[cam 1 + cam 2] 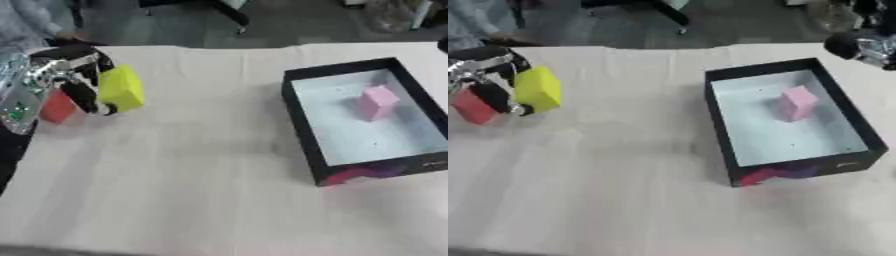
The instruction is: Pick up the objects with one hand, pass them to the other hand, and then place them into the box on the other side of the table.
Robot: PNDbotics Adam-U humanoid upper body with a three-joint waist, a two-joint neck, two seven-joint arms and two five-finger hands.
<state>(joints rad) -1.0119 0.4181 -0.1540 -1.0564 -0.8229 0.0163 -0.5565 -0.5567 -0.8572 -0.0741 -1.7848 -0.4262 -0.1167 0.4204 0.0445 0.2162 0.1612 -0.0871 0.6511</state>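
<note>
A yellow block (120, 88) hangs above the table's left side, with my left hand (74, 80) shut on it, fingers curled round its left face. A red block (57, 106) stands on the cloth just behind and left of that hand. The black box (302, 117) with a pale floor sits on the right, and a pink block (378, 102) stands upright inside it. My right arm (866, 46) shows only as a dark and silver part at the upper right edge; its fingers are open.
A cream cloth (192, 175) covers the table. A pink and purple mark (363, 174) shows on the box's near wall. Dark floor and chair legs lie beyond the far edge.
</note>
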